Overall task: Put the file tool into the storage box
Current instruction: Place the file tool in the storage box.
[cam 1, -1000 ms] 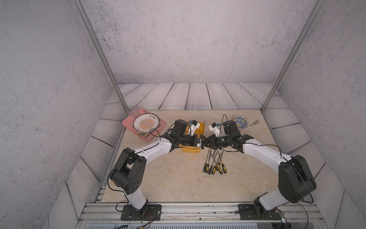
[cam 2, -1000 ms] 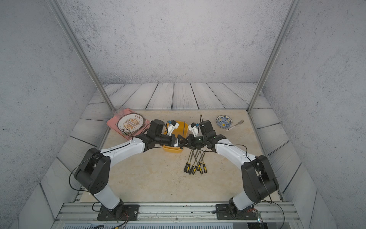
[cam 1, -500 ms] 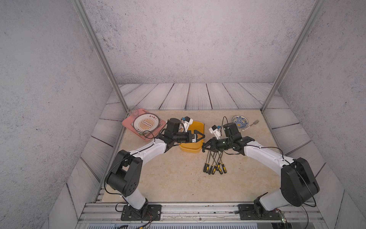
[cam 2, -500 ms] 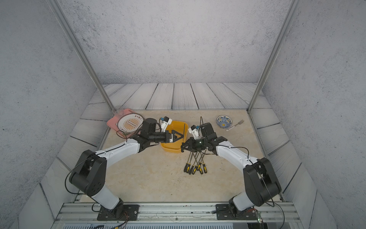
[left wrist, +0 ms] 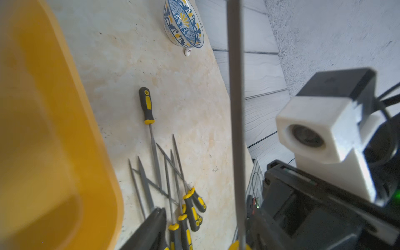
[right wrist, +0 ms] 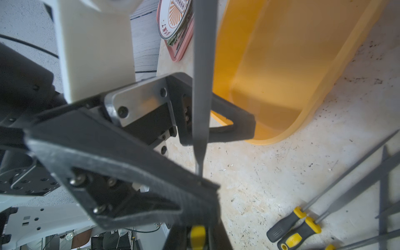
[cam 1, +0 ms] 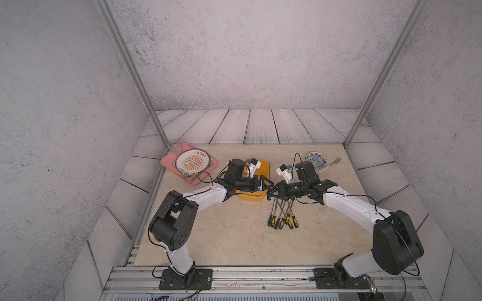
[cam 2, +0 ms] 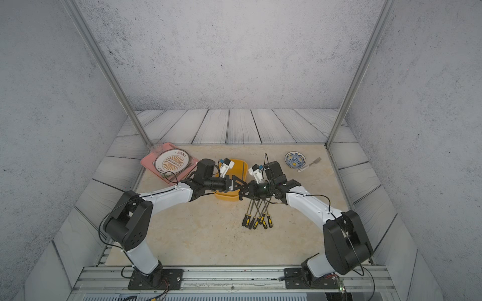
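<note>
My right gripper [cam 1: 274,192] [cam 2: 244,194] [right wrist: 198,237] is shut on a file tool at its yellow collar. The grey blade [right wrist: 202,65] [left wrist: 236,108] points toward the back of the table, beside the storage box [cam 1: 264,166] [cam 2: 241,166] [left wrist: 43,129] [right wrist: 303,65], a yellow tub. My left gripper [cam 1: 268,183] [cam 2: 241,183] [left wrist: 205,223] meets the right one tip to tip and is open. Its fingers straddle the lower blade, and a gap shows on one side in the left wrist view. Several more files [cam 1: 283,219] [cam 2: 257,220] [left wrist: 173,184] [right wrist: 303,227] lie crossed on the table in front of the right gripper.
A pink tray [cam 1: 167,163] carrying a round plate [cam 1: 193,161] sits at the back left, close behind my left arm. A blue patterned bowl [cam 1: 316,159] [left wrist: 184,26] and a fork [cam 1: 331,164] lie at the back right. Metal frame posts stand at both back corners.
Half a second ago my left gripper was wide open over the yellow tub. It has since swung right to the right gripper and narrowed around the held file. The right gripper has kept its grip.
</note>
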`<state>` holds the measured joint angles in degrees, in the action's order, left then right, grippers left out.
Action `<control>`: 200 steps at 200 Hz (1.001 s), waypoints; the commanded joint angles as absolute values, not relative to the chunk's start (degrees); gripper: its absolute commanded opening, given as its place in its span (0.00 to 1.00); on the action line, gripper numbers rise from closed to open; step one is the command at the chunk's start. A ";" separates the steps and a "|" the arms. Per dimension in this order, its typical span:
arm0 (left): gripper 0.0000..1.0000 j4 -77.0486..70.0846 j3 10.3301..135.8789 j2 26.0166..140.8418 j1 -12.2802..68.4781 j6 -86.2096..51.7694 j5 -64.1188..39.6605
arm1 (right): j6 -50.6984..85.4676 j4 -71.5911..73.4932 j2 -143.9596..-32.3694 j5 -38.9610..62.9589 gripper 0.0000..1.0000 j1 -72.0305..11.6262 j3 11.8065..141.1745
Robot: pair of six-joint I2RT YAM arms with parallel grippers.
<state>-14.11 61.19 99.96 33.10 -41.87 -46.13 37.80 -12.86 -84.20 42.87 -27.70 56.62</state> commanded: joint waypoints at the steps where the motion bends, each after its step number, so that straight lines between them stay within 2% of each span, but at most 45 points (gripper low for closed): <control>1: 0.50 -15.29 62.76 100.87 33.44 -41.48 -48.22 | 36.98 -13.81 -85.67 41.84 0.00 -28.02 57.70; 40: 0.10 -13.50 63.41 101.25 33.49 -40.44 -49.10 | 37.13 -14.76 -87.27 40.09 0.00 -27.85 58.68; 57: 0.01 -12.07 63.85 101.56 33.49 -39.68 -48.94 | 37.00 -15.07 -87.58 39.90 0.00 -27.93 59.31; 95: 0.00 -4.24 68.39 102.47 33.24 -34.66 -45.11 | 37.12 -15.21 -87.19 39.47 0.00 -27.86 60.38; 114: 0.00 -1.23 71.48 102.88 33.00 -32.08 -42.07 | 37.69 -15.20 -86.17 38.03 0.18 -27.82 60.12; 124: 0.00 -0.06 73.04 103.38 32.66 -30.97 -40.07 | 37.73 -15.21 -85.47 37.50 0.22 -27.98 59.97; 200: 0.00 7.29 82.71 115.54 28.00 -27.60 -27.60 | 34.78 -18.55 -82.16 35.42 0.24 -27.60 58.24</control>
<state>3.49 81.25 112.01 29.41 -29.80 -33.41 36.62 -16.14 -84.42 36.01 -27.59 58.94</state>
